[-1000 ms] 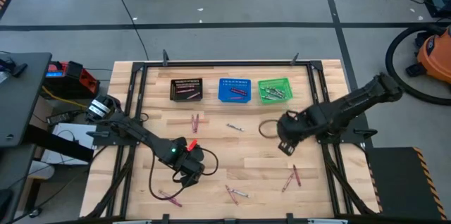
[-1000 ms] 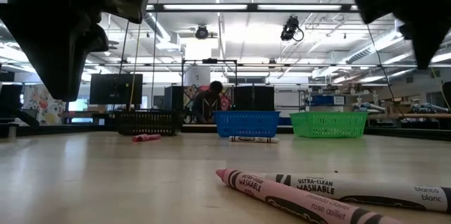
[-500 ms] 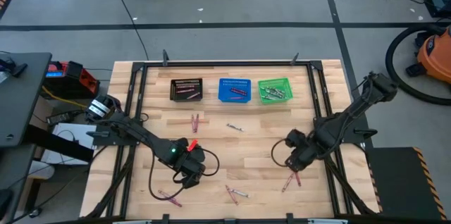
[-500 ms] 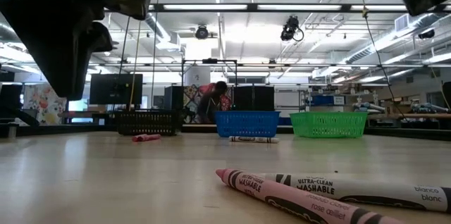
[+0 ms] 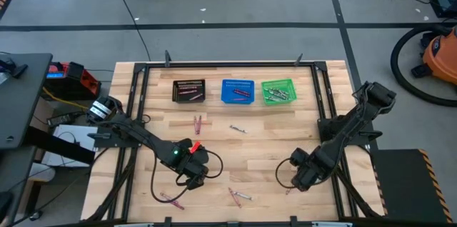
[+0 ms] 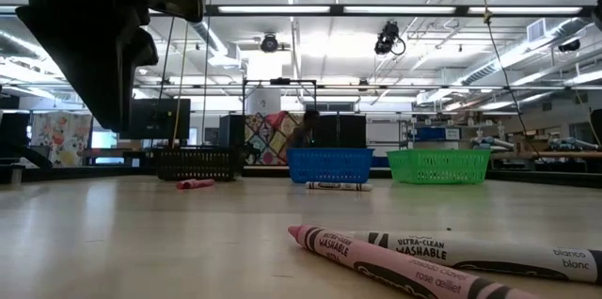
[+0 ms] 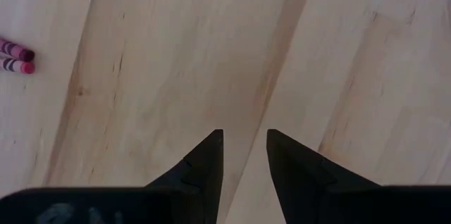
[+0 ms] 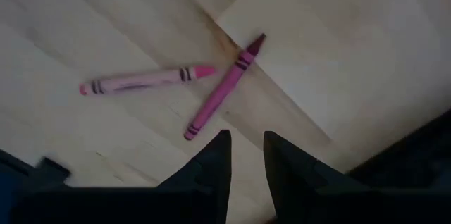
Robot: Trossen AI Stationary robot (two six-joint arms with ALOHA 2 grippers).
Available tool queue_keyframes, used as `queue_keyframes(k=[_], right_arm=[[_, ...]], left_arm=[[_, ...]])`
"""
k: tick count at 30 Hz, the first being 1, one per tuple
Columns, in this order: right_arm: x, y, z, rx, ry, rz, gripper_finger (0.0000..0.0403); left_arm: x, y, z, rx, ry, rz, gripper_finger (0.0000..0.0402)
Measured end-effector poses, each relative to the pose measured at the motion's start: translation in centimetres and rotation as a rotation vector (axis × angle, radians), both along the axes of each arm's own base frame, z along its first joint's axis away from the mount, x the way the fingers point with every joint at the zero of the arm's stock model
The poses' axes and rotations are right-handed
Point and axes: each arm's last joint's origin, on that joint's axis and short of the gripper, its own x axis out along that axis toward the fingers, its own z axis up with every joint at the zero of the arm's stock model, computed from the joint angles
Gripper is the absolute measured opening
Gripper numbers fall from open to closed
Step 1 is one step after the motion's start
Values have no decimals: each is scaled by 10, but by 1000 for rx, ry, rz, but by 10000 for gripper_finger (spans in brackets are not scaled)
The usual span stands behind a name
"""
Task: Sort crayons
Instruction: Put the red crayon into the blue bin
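Note:
Crayons lie flat and scattered on the wooden table (image 5: 257, 148): a pair (image 5: 198, 123) and a single one (image 5: 238, 129) mid-table, three pairs near the front edge. My right gripper (image 8: 245, 138) hangs open, pointing down, just above a pink crayon (image 8: 144, 80) and a magenta crayon (image 8: 224, 87) at the front right. In the high view it (image 5: 298, 179) covers them. My left gripper (image 7: 244, 136) is open over bare wood at the front left (image 5: 191, 177).
A black basket (image 5: 189, 90), a blue basket (image 5: 237, 91) and a green basket (image 5: 278, 91) stand in a row at the far edge, each with crayons inside. In the low view a pink crayon (image 6: 395, 266) and a white one (image 6: 480, 252) lie close by.
My right gripper has swung from the table's middle right toward the near edge and come down, turning about its wrist; it now hangs over the two crayons at the front right. Its fingers have stayed as they were.

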Motion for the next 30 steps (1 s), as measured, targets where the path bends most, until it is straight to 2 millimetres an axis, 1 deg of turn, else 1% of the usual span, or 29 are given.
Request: queue_keyframes(k=[4, 10, 16, 25, 30], right_arm=[[-1, 9, -4, -38, -65, -77, 91], [-8, 22, -14, -66, -41, -195, 91], [-12, 28, -22, -91, -19, -279, 91], [-5, 36, -35, -88, -41, -285, 91], [-4, 36, -41, -118, -49, -287, 91]], left_arm=[[0, 0, 0, 0, 0, 0, 121], [0, 0, 0, 0, 0, 0, 121], [0, 0, 0, 0, 0, 0, 121], [0, 0, 0, 0, 0, 0, 121], [0, 0, 0, -1, -2, 0, 121]])
